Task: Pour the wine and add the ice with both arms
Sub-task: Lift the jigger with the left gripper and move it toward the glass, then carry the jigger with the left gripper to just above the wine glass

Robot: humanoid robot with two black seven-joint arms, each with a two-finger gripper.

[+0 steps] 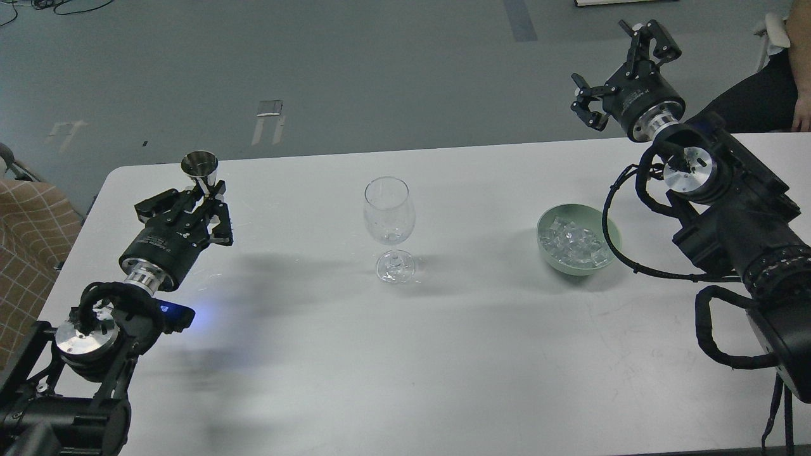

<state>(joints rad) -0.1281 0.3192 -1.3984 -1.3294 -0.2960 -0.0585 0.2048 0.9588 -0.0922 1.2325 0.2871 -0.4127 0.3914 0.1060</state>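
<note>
Head view: left gripper (204, 197) clamped on steel jigger (200, 167), wine inside unseen. Right gripper (624, 73) spread, empty, well above ice (575, 242) in green bowl (609, 235). Risk: fast tilt overshoots stemmed glass (389, 212), tips it.

White table (393, 367), grey floor (355, 69)

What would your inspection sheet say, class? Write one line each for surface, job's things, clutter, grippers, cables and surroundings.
Surface: white table, faint scuffs.
Job's things: upright wine glass at centre; green bowl of ice to its right; metal cup.
Clutter: nothing seen.
Grippers: left gripper shut on the metal cup; right gripper open, raised, holding nothing.
Cables: black loops on the right arm pass beside the bowl.
Surroundings: grey floor; a seated person at the far right.
</note>
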